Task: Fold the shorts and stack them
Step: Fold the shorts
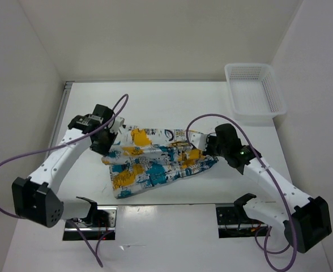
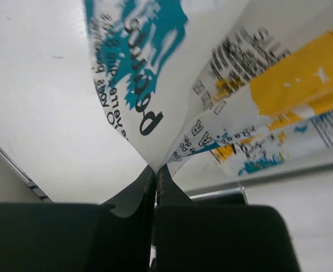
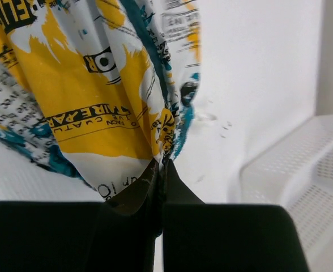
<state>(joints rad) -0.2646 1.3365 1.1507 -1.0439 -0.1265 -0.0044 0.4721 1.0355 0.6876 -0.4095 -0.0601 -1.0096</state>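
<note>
Left jaws pinch left edge, right jaws pinch right edge of soft white fabric shorts with teal, yellow-orange, black print [image 1: 155,161], rumpled on white surface [image 1: 172,102].

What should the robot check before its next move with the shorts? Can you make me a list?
1. Left gripper pinching the shorts: ok, shut on fabric.
2. Right gripper pinching the shorts: ok, shut on an edge.
3. Shorts lying flat: not ok, rumpled between the arms.
4. Basket out of the way: ok, at the far right, apart from the shorts.
5. Grips on matching corners: cannot tell.
</note>
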